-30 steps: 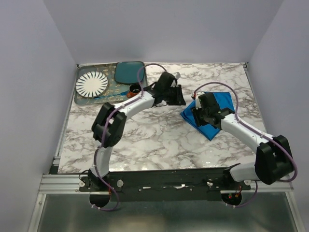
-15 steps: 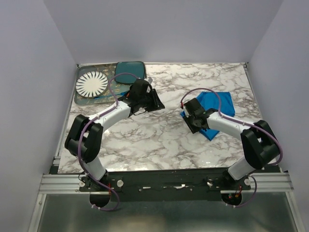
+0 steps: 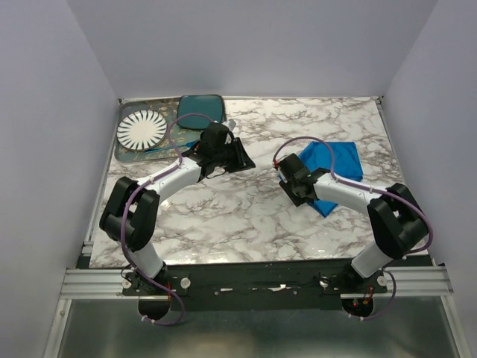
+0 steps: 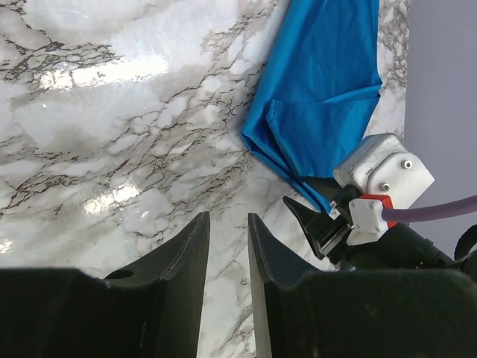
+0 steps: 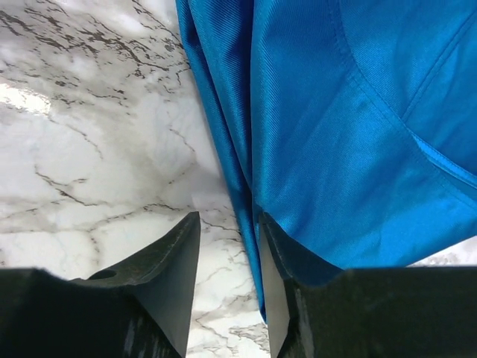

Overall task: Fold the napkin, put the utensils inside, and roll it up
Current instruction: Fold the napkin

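Right gripper (image 5: 226, 221) at the napkin's (image 5: 335, 134) edge, jaws a little apart.
I see the blue napkin filling the upper right, lying in folded layers on the marble table (image 5: 89, 149), with a stitched hem crossing its right side. Its folded left edge runs down the picture and into the narrow gap between my two dark fingers (image 5: 160, 276). The left finger sits over bare marble and the right one over cloth. Marble shows in the gap too. I can't tell whether either finger touches the napkin.
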{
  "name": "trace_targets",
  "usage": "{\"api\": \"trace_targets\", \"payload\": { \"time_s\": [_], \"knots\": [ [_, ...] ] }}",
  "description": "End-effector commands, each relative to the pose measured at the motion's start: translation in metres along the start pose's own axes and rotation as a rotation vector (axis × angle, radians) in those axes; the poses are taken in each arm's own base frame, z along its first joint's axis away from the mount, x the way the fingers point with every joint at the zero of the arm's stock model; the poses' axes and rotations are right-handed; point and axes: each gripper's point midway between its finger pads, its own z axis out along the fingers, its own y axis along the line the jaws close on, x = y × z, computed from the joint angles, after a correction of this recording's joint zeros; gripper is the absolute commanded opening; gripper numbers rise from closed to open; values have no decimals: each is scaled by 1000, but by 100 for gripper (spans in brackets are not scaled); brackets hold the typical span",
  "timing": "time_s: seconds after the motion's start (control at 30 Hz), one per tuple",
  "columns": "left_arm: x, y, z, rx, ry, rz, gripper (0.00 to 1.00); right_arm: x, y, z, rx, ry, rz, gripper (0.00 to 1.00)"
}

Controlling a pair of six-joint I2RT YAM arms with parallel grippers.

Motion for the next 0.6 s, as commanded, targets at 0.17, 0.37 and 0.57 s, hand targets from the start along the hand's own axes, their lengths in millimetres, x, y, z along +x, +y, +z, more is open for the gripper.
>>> {"api": "trace_targets", "payload": {
  "time_s": [0.17, 0.37, 0.57],
  "knots": [
    [1, -10, 0, 54, 7, 2, 35, -18, -13, -9, 61, -24, -17, 51],
    [4, -9, -1, 53, 12, 7, 35, -23, -7, 3, 46, -20, -23, 52],
    [5, -9, 0, 55, 15, 3, 35, -31, -6, 12, 52, -22, -36, 51]
  ]
}}
